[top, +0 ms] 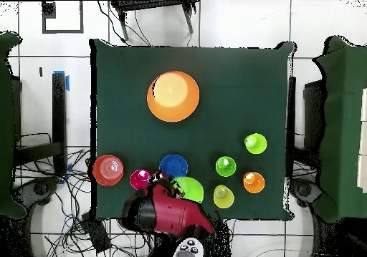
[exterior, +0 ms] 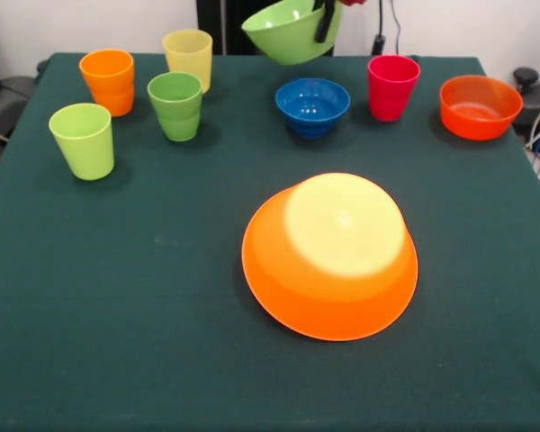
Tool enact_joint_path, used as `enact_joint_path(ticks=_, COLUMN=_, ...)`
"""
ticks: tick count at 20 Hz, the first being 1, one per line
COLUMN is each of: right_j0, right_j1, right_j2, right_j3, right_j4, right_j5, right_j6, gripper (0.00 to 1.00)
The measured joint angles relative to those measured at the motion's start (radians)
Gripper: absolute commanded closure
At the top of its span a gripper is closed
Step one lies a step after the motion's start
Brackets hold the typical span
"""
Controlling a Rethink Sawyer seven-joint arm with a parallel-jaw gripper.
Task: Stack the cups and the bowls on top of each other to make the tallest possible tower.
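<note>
Gripper (exterior: pixel 328 20) clamped on rim of light green bowl (exterior: pixel 288 34), bowl lifted, tilted, hanging beyond blue bowl (exterior: pixel 312 102). Orange bowl (exterior: pixel 331 256) upside down, nearer camera than blue bowl. Green bowl likely light, stiff, glossy-slick; rim pinch suits, slip possible.

Table (exterior: pixel 117 342) covered w/ dark green matt cloth, faintly fuzzy. Big orange bowl (exterior: pixel 329 261): glossy smooth plastic, bright sheen on its upturned base. Blue bowl (exterior: pixel 312 105), red-orange bowl (exterior: pixel 480 106) and green bowl (exterior: pixel 292 31): shiny plastic too. Cups (exterior: pixel 175 105) look smooth plastic, prob. slightly duller. Arm (top: pixel 168 212) has a red glossy shell.
</note>
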Motion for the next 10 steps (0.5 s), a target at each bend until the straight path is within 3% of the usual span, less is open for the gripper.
enact_joint_path(ticks=10, right_j0=-0.065, right_j1=-0.013, right_j2=0.043, right_j3=-0.231, right_j4=-0.101, right_j5=0.061, right_j6=0.000, gripper=1.00)
